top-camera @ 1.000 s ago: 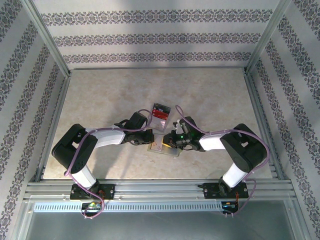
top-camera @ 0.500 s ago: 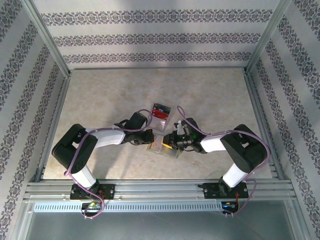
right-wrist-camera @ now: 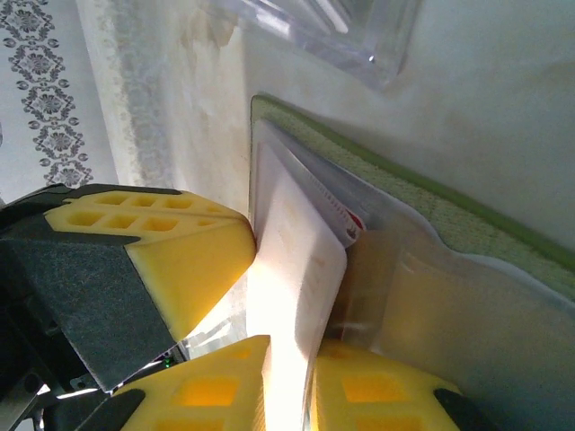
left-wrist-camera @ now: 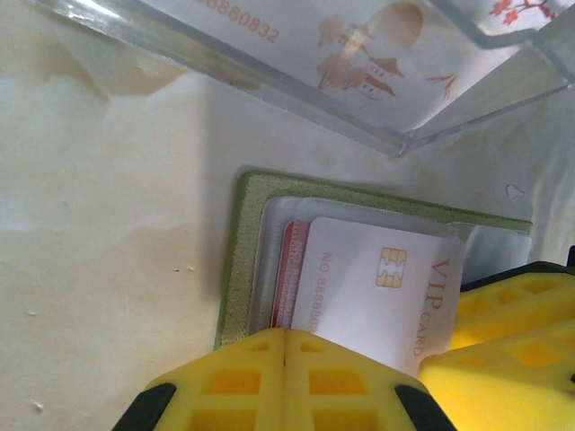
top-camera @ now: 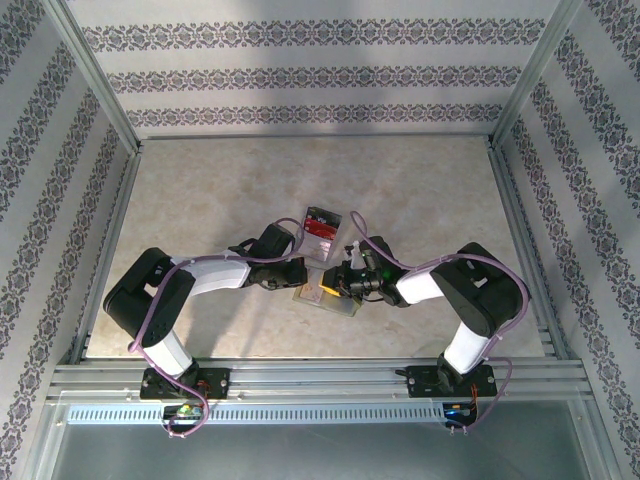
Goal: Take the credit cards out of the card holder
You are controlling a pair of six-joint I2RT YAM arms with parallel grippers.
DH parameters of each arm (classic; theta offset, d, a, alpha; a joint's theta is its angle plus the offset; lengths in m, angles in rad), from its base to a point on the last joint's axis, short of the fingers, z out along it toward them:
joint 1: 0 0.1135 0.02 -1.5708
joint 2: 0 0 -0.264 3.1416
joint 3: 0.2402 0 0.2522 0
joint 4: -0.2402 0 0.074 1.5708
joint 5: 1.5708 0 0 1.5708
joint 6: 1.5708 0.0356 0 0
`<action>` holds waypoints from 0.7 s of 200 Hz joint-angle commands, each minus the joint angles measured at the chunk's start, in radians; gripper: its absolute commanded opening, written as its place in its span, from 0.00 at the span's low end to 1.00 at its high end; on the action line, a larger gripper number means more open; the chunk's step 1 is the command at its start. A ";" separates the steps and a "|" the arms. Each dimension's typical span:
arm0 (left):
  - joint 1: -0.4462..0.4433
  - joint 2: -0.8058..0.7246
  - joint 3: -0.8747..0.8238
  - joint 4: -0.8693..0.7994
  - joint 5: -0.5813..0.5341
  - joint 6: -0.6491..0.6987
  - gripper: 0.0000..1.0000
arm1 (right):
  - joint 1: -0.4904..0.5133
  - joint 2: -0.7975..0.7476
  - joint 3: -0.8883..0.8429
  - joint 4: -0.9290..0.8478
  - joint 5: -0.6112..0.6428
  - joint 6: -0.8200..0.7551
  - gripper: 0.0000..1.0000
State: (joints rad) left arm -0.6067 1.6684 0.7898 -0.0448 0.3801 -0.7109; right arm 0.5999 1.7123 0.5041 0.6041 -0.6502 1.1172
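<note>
The right claw is closing on the pale card, whose long side points out of the card holder toward it (the left claw, pressed together, rests on the holder's edge).

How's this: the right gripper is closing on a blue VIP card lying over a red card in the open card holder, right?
Not blue: the left wrist view shows the VIP card is white. Otherwise yes: the right gripper is closing on it, over the red card in the open card holder.
</note>
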 commanded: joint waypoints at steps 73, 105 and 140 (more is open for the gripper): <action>0.008 0.037 -0.002 -0.150 -0.086 0.022 0.01 | -0.009 -0.049 -0.062 0.128 -0.019 0.029 0.16; 0.008 0.037 -0.001 -0.153 -0.086 0.023 0.01 | -0.011 -0.054 -0.077 0.117 -0.001 0.023 0.14; 0.008 0.039 -0.002 -0.150 -0.085 0.022 0.01 | -0.014 -0.072 -0.099 0.087 0.014 0.009 0.09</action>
State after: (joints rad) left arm -0.6067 1.6684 0.8028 -0.0715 0.3641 -0.7105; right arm 0.5915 1.6783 0.4240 0.6846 -0.6441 1.1461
